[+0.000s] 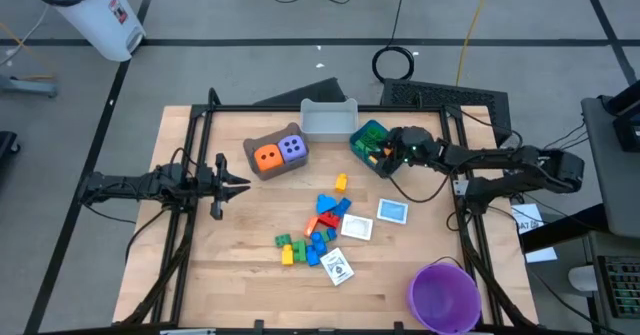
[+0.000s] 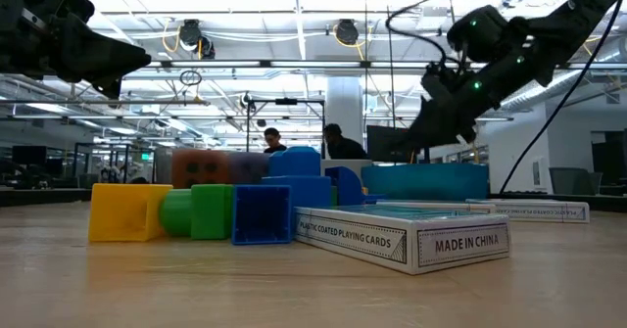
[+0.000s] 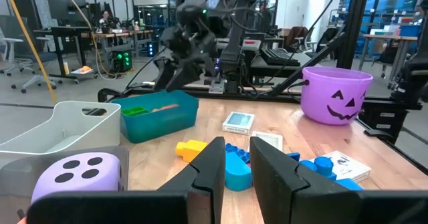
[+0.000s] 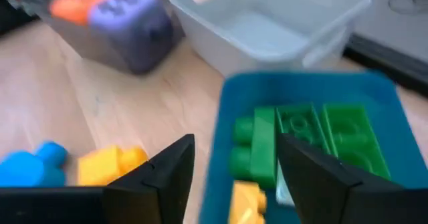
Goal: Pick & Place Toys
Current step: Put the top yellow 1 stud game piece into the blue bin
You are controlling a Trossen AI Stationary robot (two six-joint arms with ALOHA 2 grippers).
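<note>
Your right end effector (image 1: 385, 155) hangs over the blue bin (image 1: 368, 145) at the back right of the table (image 1: 230, 275), its fingers spread apart with nothing between them; green bricks (image 4: 314, 134) and a yellow one already lie in that bin below it. Your left end effector (image 1: 240, 185) waits at the left side of the table, fingers slightly parted and empty.

The toys left to move sit in a loose pile of bricks (image 1: 315, 230) near the table's middle: red, blue, green and yellow pieces, several touching one another. Judge them as light, rigid plastic with smooth faces, so they can skid or twist if you pinch a corner. Close on two flat opposite sides of one brick at the pile's edge, such as the lone yellow brick (image 1: 341, 183) nearest the bin.

The white cards (image 1: 391, 211) lie flat around the pile; they look boxed and thick enough to grip by their sides, so approach an edge. The orange die (image 1: 267, 157) and purple die (image 1: 292, 148) rest in the brown bin (image 1: 253, 145), probably soft and wide for the fingers.
</note>
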